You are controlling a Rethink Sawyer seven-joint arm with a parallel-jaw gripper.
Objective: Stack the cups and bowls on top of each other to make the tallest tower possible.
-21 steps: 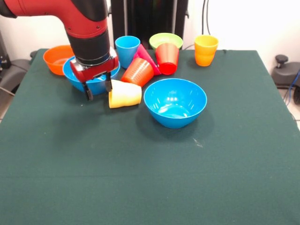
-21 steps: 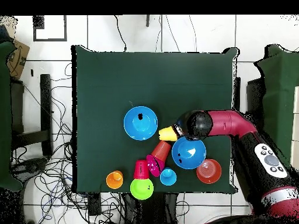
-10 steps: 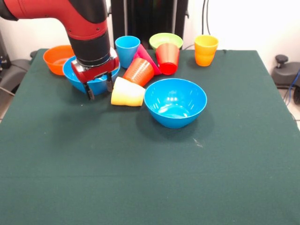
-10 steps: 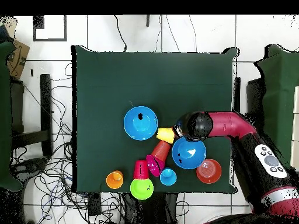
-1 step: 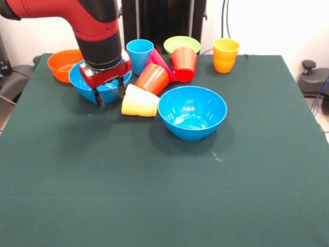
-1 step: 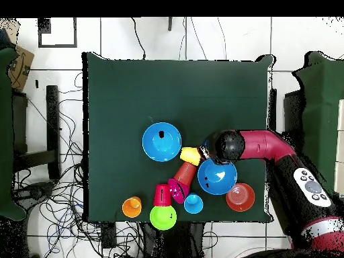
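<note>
- The gripper point(image 5: 108, 96) shows two dark fingers point(image 5: 99, 99) pointing down and spread a modest way apart; nothing is between them.
- The other fingertip stands just beside the rim end of the pale yellow tapered plastic cup point(image 5: 139, 102), which lies on its side on the dark green table cloth point(image 5: 169, 195); whether they touch I cannot tell.
- Over the last second the gripper has drawn back a little, and the yellow cup has swung round so that it now leans towards the orange ribbed plastic cup point(image 5: 151, 78) lying tipped behind it. I judge this a nudge or a missed grasp: the cup is not lifted, and it is less squarely offered than it was.
- Behind the gripper sits a large bright blue plastic bowl point(image 5: 85, 84), partly hidden by the wrist; a second blue bowl point(image 5: 192, 111) stands upright just beside the yellow cup.
- Farther back are the small orange bowl point(image 5: 60, 63), light blue cup point(image 5: 139, 54), lime-green bowl point(image 5: 182, 44), red upturned cup point(image 5: 183, 64) and yellow-orange cup point(image 5: 225, 54).
- No tower is begun.
- In the overhead view the arm point(image 6: 259, 144) covers most of the gripper.
</note>
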